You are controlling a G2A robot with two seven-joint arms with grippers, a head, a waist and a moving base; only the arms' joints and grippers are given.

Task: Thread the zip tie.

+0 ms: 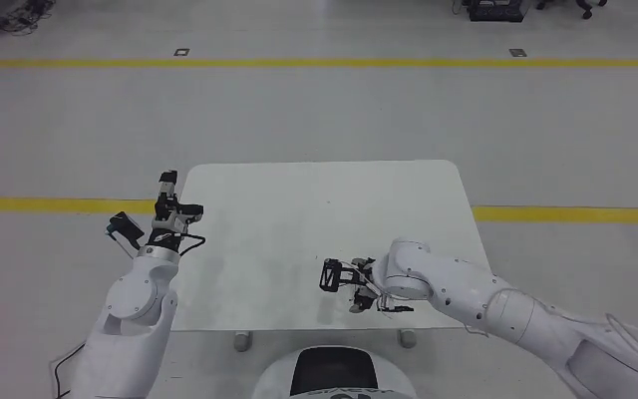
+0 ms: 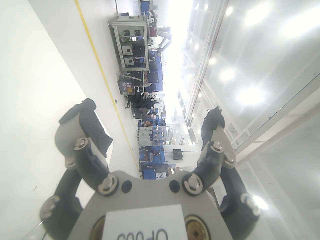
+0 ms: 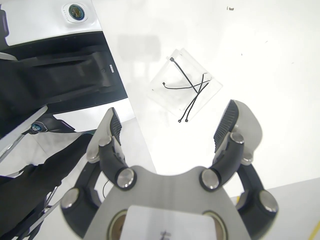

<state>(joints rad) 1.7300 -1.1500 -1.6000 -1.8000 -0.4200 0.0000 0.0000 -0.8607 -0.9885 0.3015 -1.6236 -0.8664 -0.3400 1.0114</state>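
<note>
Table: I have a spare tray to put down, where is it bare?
The table is bare from its far edge down to the open left gripper at its left edge and the open right gripper near the robot. Crowded there: it hangs over the clear tray of zip ties.

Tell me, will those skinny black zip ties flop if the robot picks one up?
Probably bendy: one zip tie lies curved. They look thin and light, likely hard to pinch. They cross, so lifting one may drag others.

Bright, even overhead light washes the white tabletop (image 1: 329, 229); ceiling lamps (image 2: 250, 96) flare into blown-out glare in the left wrist view, where wide-angle distortion bends straight lines at the edges.
</note>
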